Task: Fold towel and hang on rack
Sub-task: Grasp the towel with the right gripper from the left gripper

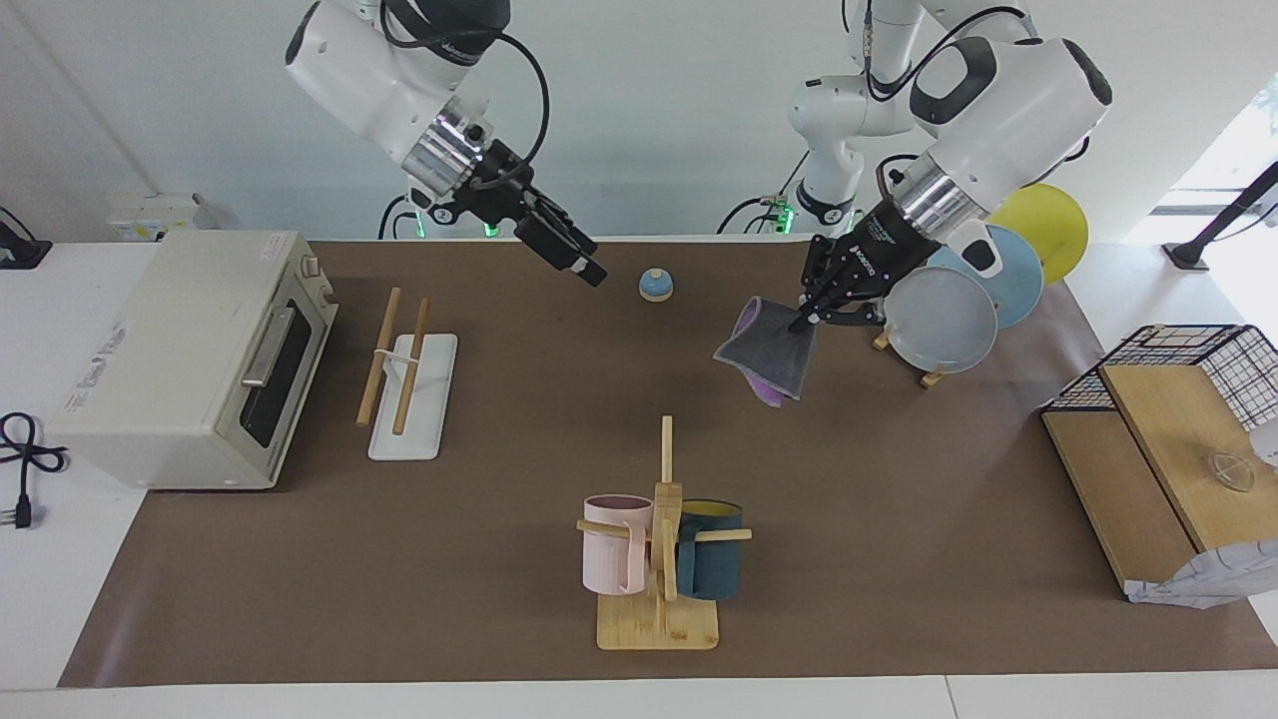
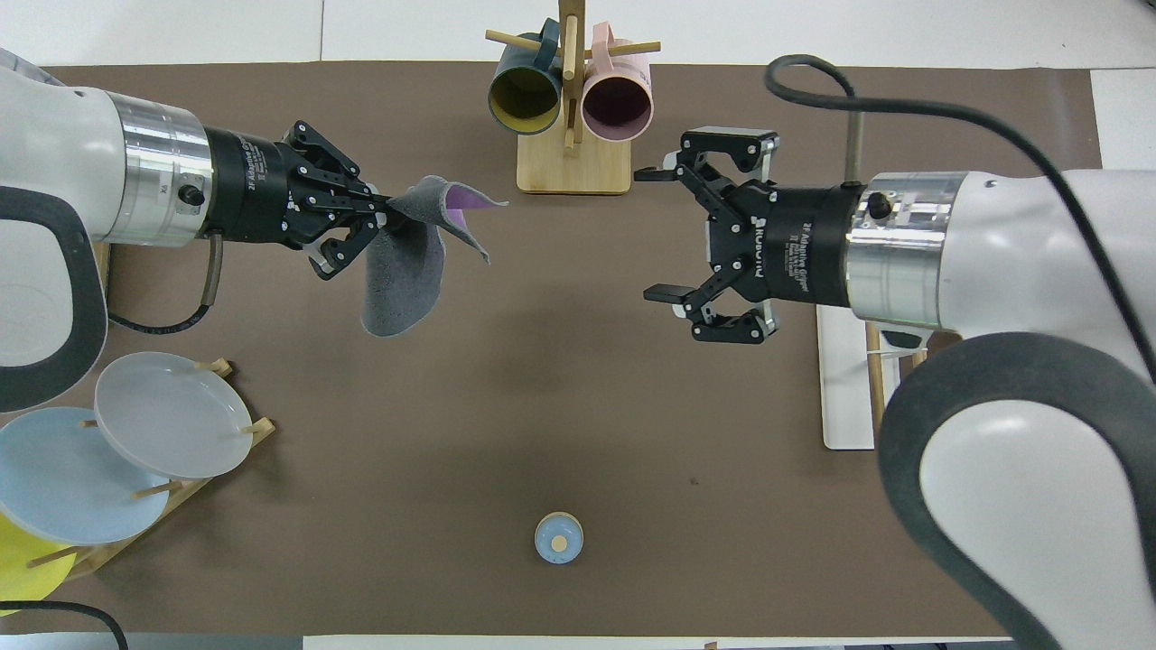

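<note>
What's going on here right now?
The left gripper is shut on the towel, holding it in the air over the mat, the cloth hanging down. The right gripper is open and empty, up over the middle of the table, facing the towel. The rack beside the oven is bare.

A robot lab dressed as a kitchen: two white arms are bolted at the edge of a tabletop point(image 1: 899, 559) under a brown mat, against bare white walls. Around the mug stand point(image 1: 659, 559) sit staged props (toaster oven point(image 1: 180, 359), plate stand point(image 2: 135, 451), bell point(image 1: 655, 285)).
</note>
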You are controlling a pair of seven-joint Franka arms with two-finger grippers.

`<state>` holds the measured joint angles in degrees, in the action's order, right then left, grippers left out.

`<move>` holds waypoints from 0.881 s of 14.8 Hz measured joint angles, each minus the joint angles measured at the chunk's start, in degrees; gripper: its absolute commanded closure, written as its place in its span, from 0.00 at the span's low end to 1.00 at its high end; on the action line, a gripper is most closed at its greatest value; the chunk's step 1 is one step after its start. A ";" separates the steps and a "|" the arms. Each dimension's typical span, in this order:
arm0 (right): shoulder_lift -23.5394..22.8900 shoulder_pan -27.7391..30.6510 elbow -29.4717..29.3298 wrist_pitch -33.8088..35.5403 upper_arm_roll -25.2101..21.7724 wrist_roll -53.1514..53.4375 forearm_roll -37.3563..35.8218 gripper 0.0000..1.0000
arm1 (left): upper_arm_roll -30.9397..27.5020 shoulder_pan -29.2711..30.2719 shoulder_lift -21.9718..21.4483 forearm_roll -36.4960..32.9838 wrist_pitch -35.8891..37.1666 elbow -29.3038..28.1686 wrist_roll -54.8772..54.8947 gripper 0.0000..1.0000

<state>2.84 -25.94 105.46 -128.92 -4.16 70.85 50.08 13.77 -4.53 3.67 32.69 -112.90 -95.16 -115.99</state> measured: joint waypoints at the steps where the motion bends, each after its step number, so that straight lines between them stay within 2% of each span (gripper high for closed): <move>1: -0.54 -1.59 0.11 -2.14 0.02 0.99 0.51 0.00 | 0.14 -1.05 -0.12 0.01 -0.55 -0.01 -2.13 1.00; 6: -6.02 -7.49 -0.28 -12.26 0.08 2.05 3.57 0.00 | 0.39 -5.13 -0.19 -0.01 -3.31 -0.27 -10.03 1.00; 9: -8.89 -8.35 -1.99 -13.49 0.09 1.86 3.79 0.00 | 0.37 -5.16 -0.18 -0.19 -3.31 -0.30 -11.02 1.00; 13: -10.51 -8.24 -3.64 -14.06 -0.19 1.48 4.03 0.00 | 0.37 -5.29 -0.18 -0.25 -3.31 -0.33 -11.20 1.00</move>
<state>-7.67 -34.18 101.81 -142.98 -4.35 72.33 54.11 14.14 -9.82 3.48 32.44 -116.21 -95.49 -127.18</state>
